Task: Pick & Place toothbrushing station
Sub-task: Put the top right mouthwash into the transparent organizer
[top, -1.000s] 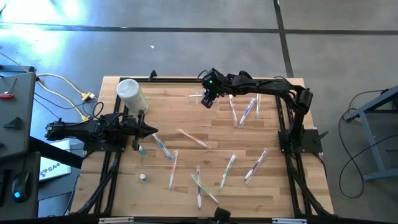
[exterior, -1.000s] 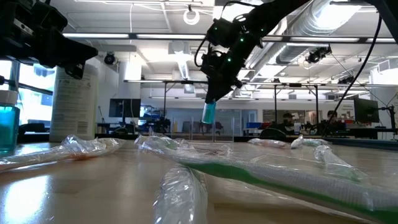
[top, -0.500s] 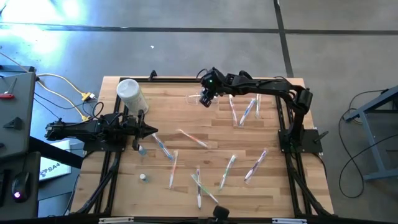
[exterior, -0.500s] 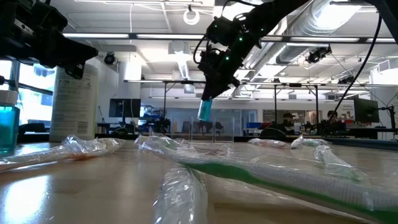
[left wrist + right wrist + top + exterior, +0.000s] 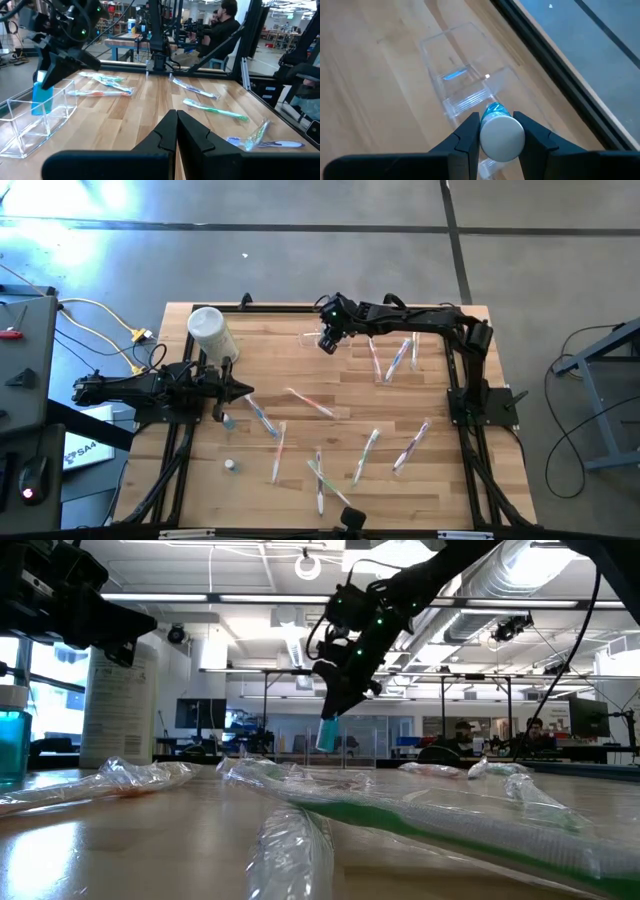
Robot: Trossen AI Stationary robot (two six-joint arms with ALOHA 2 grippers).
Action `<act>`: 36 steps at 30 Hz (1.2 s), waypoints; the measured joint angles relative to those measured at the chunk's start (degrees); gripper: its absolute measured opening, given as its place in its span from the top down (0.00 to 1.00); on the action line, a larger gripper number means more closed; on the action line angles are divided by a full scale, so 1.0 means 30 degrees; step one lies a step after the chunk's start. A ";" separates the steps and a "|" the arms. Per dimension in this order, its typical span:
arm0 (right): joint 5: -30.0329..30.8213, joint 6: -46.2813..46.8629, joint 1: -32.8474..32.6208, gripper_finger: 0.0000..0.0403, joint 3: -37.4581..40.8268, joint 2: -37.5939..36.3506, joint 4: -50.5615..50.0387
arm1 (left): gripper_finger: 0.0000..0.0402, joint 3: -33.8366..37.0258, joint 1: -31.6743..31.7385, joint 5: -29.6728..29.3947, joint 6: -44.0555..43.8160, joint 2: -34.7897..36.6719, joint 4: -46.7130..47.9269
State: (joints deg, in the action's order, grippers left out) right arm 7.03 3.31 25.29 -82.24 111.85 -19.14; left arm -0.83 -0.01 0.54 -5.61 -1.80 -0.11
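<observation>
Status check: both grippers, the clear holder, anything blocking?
Right gripper shut on blue bottle, above clear holder. Left gripper shut, empty, waiting mid-table. Holder on table, nothing blocking it.

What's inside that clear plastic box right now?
The clear plastic box looks empty. The right pincer holds a small blue bottle at its rim; the bottle partly covers the box.

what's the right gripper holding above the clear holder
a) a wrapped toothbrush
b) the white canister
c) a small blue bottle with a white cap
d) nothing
c: the right gripper is shut on a small blue bottle with a white cap, hanging over the clear holder.
</observation>
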 joint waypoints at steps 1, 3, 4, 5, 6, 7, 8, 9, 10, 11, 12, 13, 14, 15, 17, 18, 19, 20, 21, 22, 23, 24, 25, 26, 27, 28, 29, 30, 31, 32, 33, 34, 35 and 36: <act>0.0030 0.0000 0.0000 0.78 0.0000 0.0000 -0.0058 | 0.98 0.0002 0.0000 -0.0001 0.0043 0.0005 0.0004; 0.0161 0.0007 0.0022 0.78 0.0000 0.0000 -0.0227 | 0.98 0.0002 0.0000 0.0000 0.0291 0.0005 0.0004; 0.0173 0.0007 0.0081 0.78 0.0000 0.0000 -0.0360 | 0.98 0.0000 0.0000 -0.0007 0.0299 0.0000 0.0004; 0.0173 0.0016 0.0103 0.78 0.0000 0.0000 -0.0568 | 0.98 0.0002 0.0000 -0.0004 0.0299 0.0005 0.0002; 0.0177 0.0034 0.0114 0.78 0.0000 0.0001 -0.0805 | 0.98 -0.0001 0.0000 -0.0007 0.0299 0.0002 0.0001; 0.0202 0.0122 0.0114 0.78 0.0000 0.0027 -0.1024 | 0.98 0.0002 0.0000 -0.0007 0.0299 -0.0001 0.0005; 0.0216 0.0258 0.0114 0.78 0.0000 0.0051 -0.1230 | 0.98 0.0002 0.0000 -0.0007 0.0299 -0.0002 -0.0002; 0.0216 0.0341 0.0114 0.78 0.0000 0.0071 -0.1394 | 0.98 0.0002 0.0000 -0.0007 0.0299 0.0005 -0.0002; 0.0224 0.0399 0.0114 0.78 0.0000 0.0073 -0.1502 | 0.98 -0.0001 0.0000 -0.0007 0.0296 0.0003 -0.0002; 0.0224 0.0408 0.0107 0.78 0.0000 0.0073 -0.1523 | 0.98 0.0002 0.0000 -0.0007 0.0292 0.0003 -0.0002; 0.0224 0.0412 0.0114 0.78 0.0000 0.0073 -0.1523 | 0.98 -0.0005 0.0000 -0.0007 0.0296 -0.0002 0.0003; 0.0224 0.0426 0.0114 0.78 0.0000 0.0073 -0.1537 | 0.98 0.0002 0.0000 -0.0007 0.0296 0.0001 -0.0002; 0.0208 0.0457 0.0114 0.78 0.0000 0.0073 -0.1597 | 0.98 0.0000 0.0000 -0.0007 0.0297 0.0004 -0.0002; 0.0159 0.0490 0.0114 0.78 0.0000 0.0073 -0.1701 | 0.98 0.0002 0.0000 -0.0007 0.0291 0.0005 -0.0002; 0.0158 0.0532 0.0114 0.78 0.0000 0.0073 -0.2009 | 0.98 0.0001 0.0000 -0.0011 0.0291 0.0005 -0.0002; 0.0187 0.0532 0.0114 0.78 0.0000 0.0073 -0.2194 | 0.98 0.0001 0.0000 -0.0015 0.0291 -0.0001 -0.0002; 0.0200 0.0539 0.0114 0.78 0.0000 0.0073 -0.2284 | 0.98 -0.0001 0.0000 -0.0015 0.0299 -0.0002 -0.0002; 0.0198 0.0539 0.0114 0.78 0.0000 0.0073 -0.2323 | 0.98 -0.0003 0.0000 -0.0015 0.0299 0.0003 -0.0002; 0.0177 0.0539 0.0114 0.78 0.0000 0.0073 -0.2363 | 0.98 0.0002 0.0000 -0.0015 0.0299 -0.0002 -0.0002; 0.0163 0.0544 0.0114 0.78 0.0000 0.0073 -0.2384 | 0.98 0.0002 0.0000 -0.0015 0.0295 0.0001 -0.0002; 0.0150 0.0540 0.0114 0.78 0.0000 0.0073 -0.2390 | 0.98 -0.0004 0.0000 -0.0015 0.0297 0.0004 -0.0002; 0.0140 0.0546 0.0114 0.78 0.0000 0.0073 -0.2390 | 0.98 0.0002 0.0000 -0.0015 0.0297 0.0004 -0.0002; 0.0110 0.0546 0.0114 0.78 0.0000 0.0073 -0.2391 | 0.98 -0.0001 0.0000 -0.0015 0.0292 -0.0001 -0.0002; 0.0045 0.0546 0.0114 0.78 0.0000 0.0073 -0.2399 | 0.98 -0.0005 0.0000 -0.0015 0.0291 -0.0002 -0.0002; -0.0023 0.0554 0.0114 0.78 0.0000 0.0073 -0.2419 | 0.98 0.0002 0.0000 -0.0015 0.0295 0.0002 -0.0002; -0.0045 0.0623 0.0114 0.78 0.0000 0.0073 -0.2437 | 0.98 -0.0004 0.0000 -0.0021 0.0291 -0.0001 -0.0001; -0.0118 0.0773 0.0114 0.78 0.0000 0.0073 -0.2460 | 0.98 0.0002 0.0000 -0.0022 0.0298 0.0004 -0.0002; -0.0270 0.0893 0.0122 0.78 0.0000 0.0073 -0.2496 | 0.98 -0.0001 0.0000 -0.0022 0.0297 0.0005 -0.0002; -0.0413 0.0946 0.0128 0.78 0.0000 0.0073 -0.2540 | 0.98 -0.0001 0.0000 -0.0022 0.0294 -0.0001 0.0001; -0.0467 0.0958 0.0128 0.78 0.0000 0.0073 -0.2546 | 0.98 0.0002 0.0000 -0.0022 0.0291 0.0005 -0.0002; -0.0426 0.0916 0.0128 0.78 0.0000 0.0073 -0.2539 | 0.98 0.0002 0.0000 -0.0022 0.0299 0.0005 0.0001; -0.0383 0.0896 0.0128 0.78 0.0000 0.0073 -0.2535 | 0.98 0.0000 0.0000 -0.0022 0.0295 0.0002 0.0002; -0.0359 0.0898 0.0128 0.78 0.0000 0.0073 -0.2535 | 0.98 0.0002 0.0000 -0.0022 0.0291 0.0004 -0.0002; -0.0351 0.0903 0.0167 0.78 0.0000 0.0073 -0.2535 | 0.98 -0.0001 0.0000 -0.0022 0.0291 0.0001 -0.0002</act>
State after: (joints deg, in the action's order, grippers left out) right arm 5.98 6.02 25.79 -82.24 112.07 -26.74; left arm -0.83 -0.01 0.47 -4.73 -1.79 -0.12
